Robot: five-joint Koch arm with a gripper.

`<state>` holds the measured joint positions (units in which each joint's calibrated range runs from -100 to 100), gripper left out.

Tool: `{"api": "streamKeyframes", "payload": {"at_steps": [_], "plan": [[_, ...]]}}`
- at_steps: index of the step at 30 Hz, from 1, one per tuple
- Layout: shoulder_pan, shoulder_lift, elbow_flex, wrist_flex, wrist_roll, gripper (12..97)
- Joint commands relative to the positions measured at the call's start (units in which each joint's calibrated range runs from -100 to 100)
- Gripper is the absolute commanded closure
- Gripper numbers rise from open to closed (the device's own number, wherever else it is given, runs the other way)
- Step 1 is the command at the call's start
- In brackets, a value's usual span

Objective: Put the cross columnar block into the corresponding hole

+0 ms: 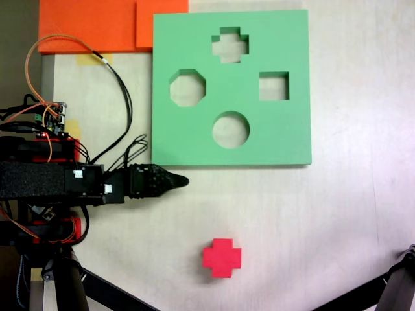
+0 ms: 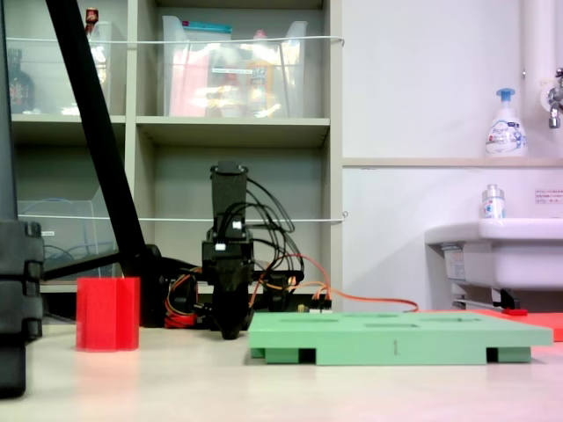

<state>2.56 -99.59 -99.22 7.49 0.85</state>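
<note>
The red cross columnar block [image 1: 221, 257] stands upright on the pale table, near the front edge and apart from the board; a fixed view from the side shows it at the left [image 2: 107, 313]. The green foam board [image 1: 194, 146] [image 2: 396, 338] lies flat beyond it. Its plus-shaped hole [image 1: 229, 44] is at the board's far edge and has nothing in it. My gripper [image 1: 183, 181] [image 2: 230, 332] reaches in from the left, low over the table just off the board's near left corner. Its jaws are part open and hold nothing. The block sits well to the gripper's front right.
The board also has an octagonal cutout [image 1: 187, 88], a square cutout [image 1: 273, 85] and a round cutout [image 1: 231, 129]. Orange foam sheets [image 1: 91, 26] lie at the back left. Loose cables [image 1: 120, 91] loop beside the arm. Black tripod legs [image 1: 107, 290] [image 1: 397, 285] cross the front corners.
</note>
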Motion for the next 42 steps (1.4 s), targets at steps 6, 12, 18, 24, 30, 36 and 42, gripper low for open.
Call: {"api": "streamKeyframes", "payload": {"at_steps": [6,12,18,24,30,36,42], "plan": [[-0.2,-0.4,-0.8,-5.2,-0.2,59.6],[-0.2,-0.4,-0.8,-5.2,-0.2,59.6],[-0.2,-0.4,-0.8,-5.2,-0.2,59.6],[-0.1,-0.4,-0.8,-5.3,-0.2,59.5],[-1.5,-0.4,-0.8,-5.1,1.5,59.9],[-5.8,-0.4,-0.8,2.1,11.2,59.5],[-9.9,-0.4,-0.8,5.4,27.7,62.9]]}}
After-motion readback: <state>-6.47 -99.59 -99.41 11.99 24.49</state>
